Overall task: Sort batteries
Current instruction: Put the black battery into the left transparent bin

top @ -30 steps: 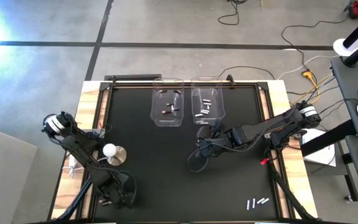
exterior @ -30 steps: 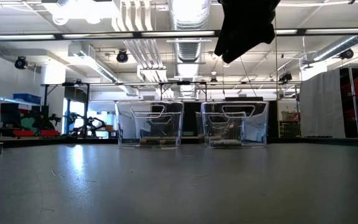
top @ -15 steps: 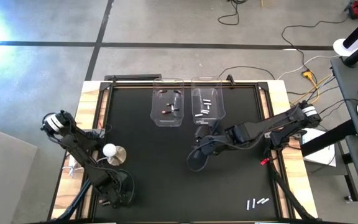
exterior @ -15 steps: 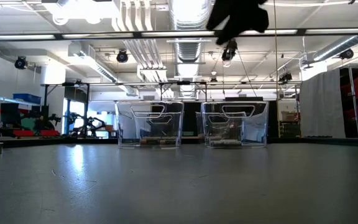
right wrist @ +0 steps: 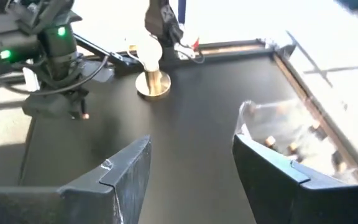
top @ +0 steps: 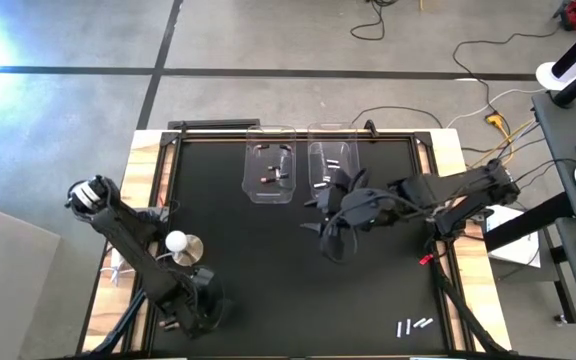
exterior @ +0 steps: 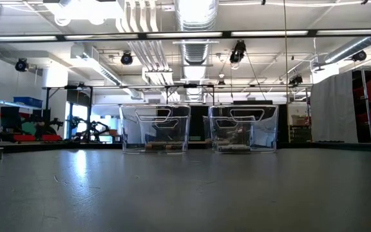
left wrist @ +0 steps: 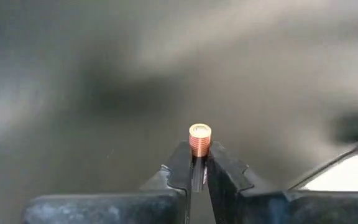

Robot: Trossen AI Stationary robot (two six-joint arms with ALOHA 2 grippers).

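The batteries are lying in four places. Some are sitting in the two clear bins (top: pixel 269 172) at the far side of the table, four silvery ones (top: pixel 414 325) are lying near the front right corner, some are lying near the front left corner, and one copper-colored battery (left wrist: pixel 199 139) is sticking up between the tips of the left gripper (left wrist: pixel 196 167).

The left gripper is squeezing that battery by its bottom end, down at the front left of the black mat (top: pixel 248 280). The right gripper (right wrist: pixel 191 163) is hanging near the right bin with its fingers spread wide, holding nothing.

The battery is being pinched only at its tip, so I think it could slip or tilt out if the arm is swinging fast toward the bins. It could also land in the wrong bin.

Only the two wrist views are showing the held battery; from above, the arm is hiding it. The low view is showing the bins but neither gripper. The right wrist view is showing the white knob (right wrist: pixel 151 57) and the other arm far off.
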